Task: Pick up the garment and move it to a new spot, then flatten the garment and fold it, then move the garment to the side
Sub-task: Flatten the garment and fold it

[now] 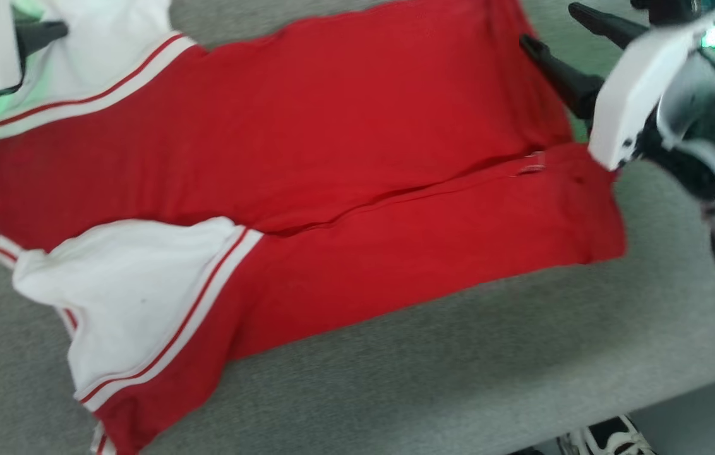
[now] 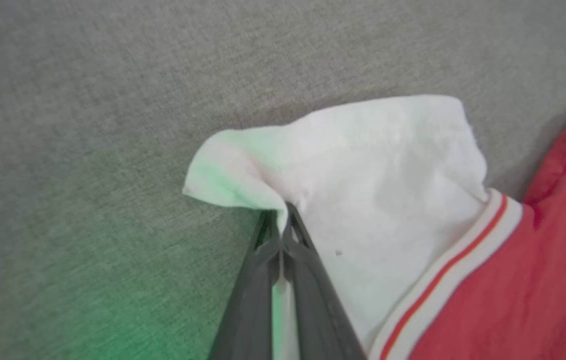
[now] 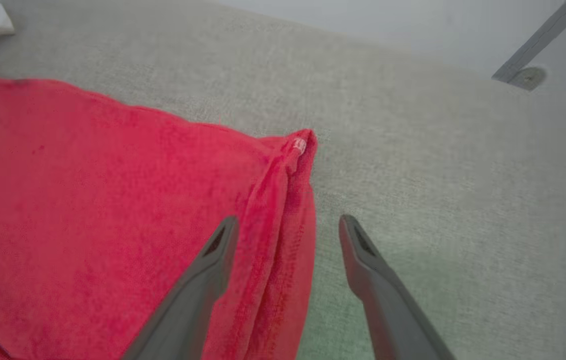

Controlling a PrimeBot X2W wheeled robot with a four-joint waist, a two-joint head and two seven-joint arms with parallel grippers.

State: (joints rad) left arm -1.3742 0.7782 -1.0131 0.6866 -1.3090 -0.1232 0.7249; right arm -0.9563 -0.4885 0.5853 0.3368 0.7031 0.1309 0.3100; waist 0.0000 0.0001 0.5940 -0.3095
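Surface [image 1: 427,366] of grey fabric — garment [image 1: 332,126] spread across it — shoe [image 1: 610,439] beyond edge.

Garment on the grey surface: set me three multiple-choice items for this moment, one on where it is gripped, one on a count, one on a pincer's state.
1. Where does the left pincer grip the garment?
A. a white sleeve
B. the red bottom hem
C. the neck opening

2. How many white sleeves show in the head view?
A. one
B. two
C. three

3. How is the right pincer?
A. shut on red cloth
B. open, astride the garment's red edge
C. open, far off the garment

Key:
1 A: the left wrist view shows the fingers closed on a fold of white sleeve.
2 B: one lies at the upper left, one at the lower left.
3 B: one finger lies over red cloth, the other over the grey surface.
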